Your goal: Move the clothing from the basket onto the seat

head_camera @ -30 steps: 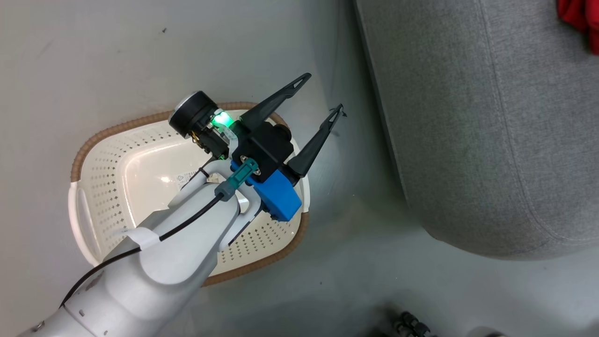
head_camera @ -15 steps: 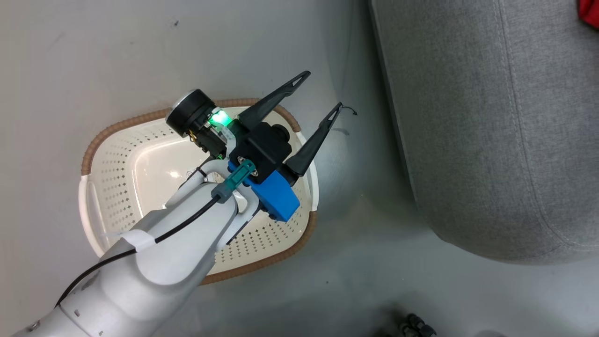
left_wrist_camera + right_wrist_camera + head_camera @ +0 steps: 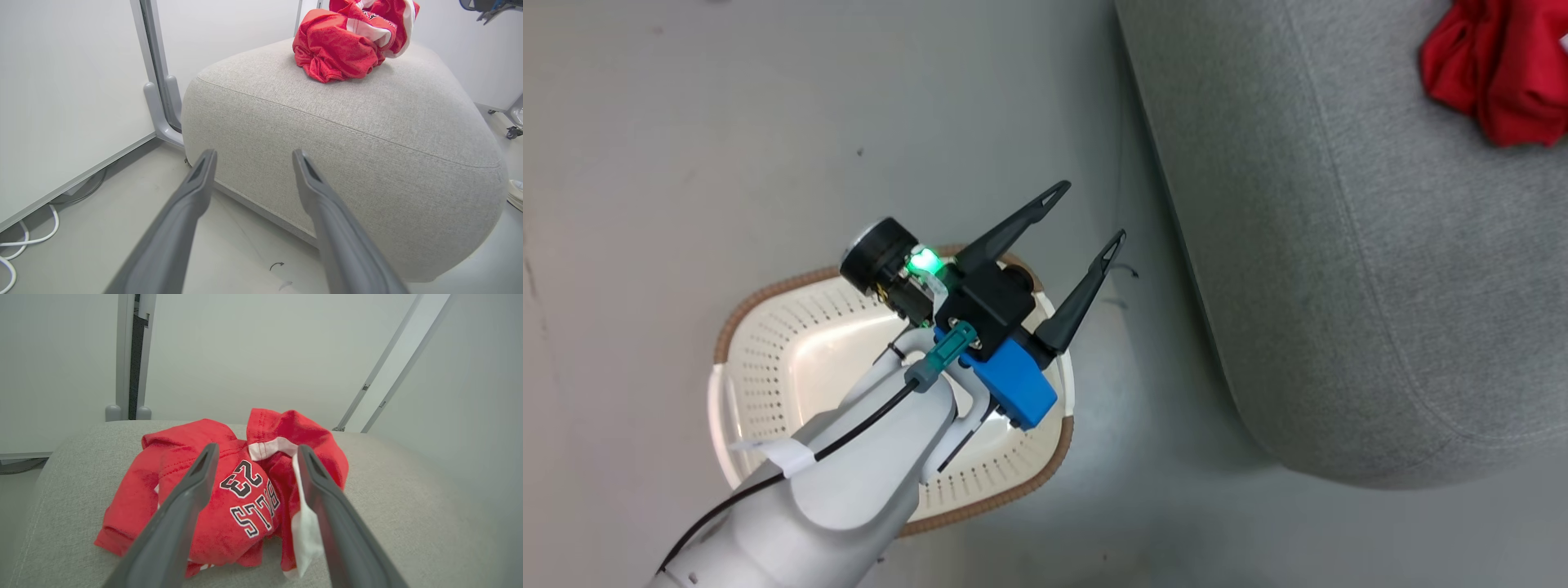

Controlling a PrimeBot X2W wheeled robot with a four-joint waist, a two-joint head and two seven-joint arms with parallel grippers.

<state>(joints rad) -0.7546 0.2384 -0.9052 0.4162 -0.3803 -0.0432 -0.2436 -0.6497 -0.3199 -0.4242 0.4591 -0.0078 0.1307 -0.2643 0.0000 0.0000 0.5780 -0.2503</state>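
Both bright-red garments, the clothing (image 3: 1494,65), lie bunched on the light-grey seat (image 3: 1339,245) at the head view's top right. The cream basket (image 3: 760,376) stands on the floor at lower left, its visible inside bare. My left gripper (image 3: 1088,214) is open above the basket's corner nearest the seat, holding nothing. In the left wrist view the left gripper (image 3: 253,154) points at the seat's side (image 3: 347,134), with the clothing (image 3: 347,36) on top. My right gripper (image 3: 257,448) is open just short of the clothing (image 3: 245,494), whose dark and white print faces it, on the seat (image 3: 408,506).
White wall panels with grey post feet (image 3: 163,118) stand behind the seat. White cables (image 3: 24,241) lie on the floor to the left. A caster wheel (image 3: 510,132) sits beyond the seat's right end. A small dark scrap (image 3: 1125,269) lies between basket and seat.
The head camera has moved: the whole picture shifted, so the basket sits lower and more of the clothing shows. The left gripper stays open over the basket's corner.
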